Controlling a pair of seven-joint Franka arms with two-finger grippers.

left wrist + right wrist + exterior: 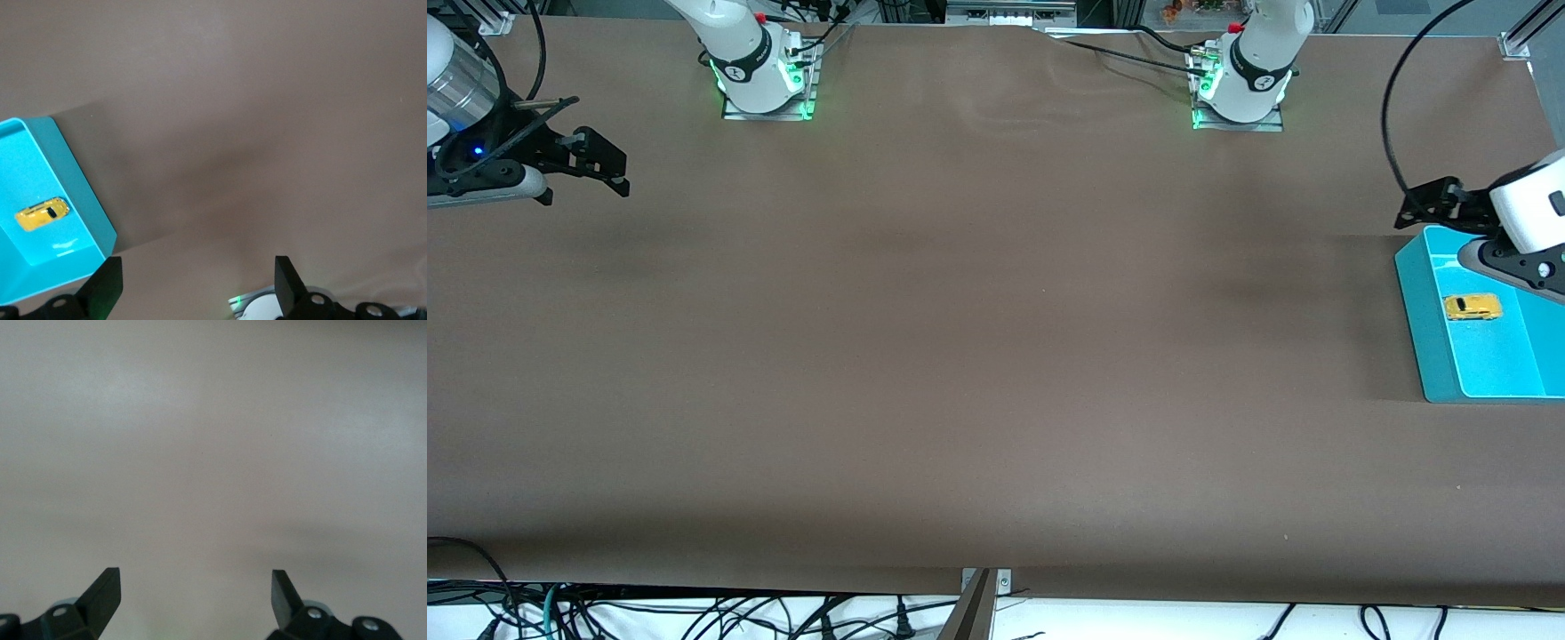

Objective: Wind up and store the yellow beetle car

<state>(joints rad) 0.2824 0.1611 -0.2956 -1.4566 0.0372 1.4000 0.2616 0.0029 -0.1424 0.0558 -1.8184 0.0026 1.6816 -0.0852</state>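
The yellow beetle car (1472, 307) lies inside a cyan tray (1414, 311) at the left arm's end of the table. It also shows in the left wrist view (42, 213), lying on the floor of the tray (80, 193). My left gripper (1416, 209) hangs in the air over a corner of the tray, apart from the car. Its jaws stand wide open and empty in the left wrist view (198, 267). My right gripper (591, 169) waits at the right arm's end over bare table, open and empty in the right wrist view (195, 580).
The brown table (978, 356) stretches between the two arms. The arm bases (765, 80) (1240, 89) stand along the edge farthest from the front camera. Cables hang below the nearest edge.
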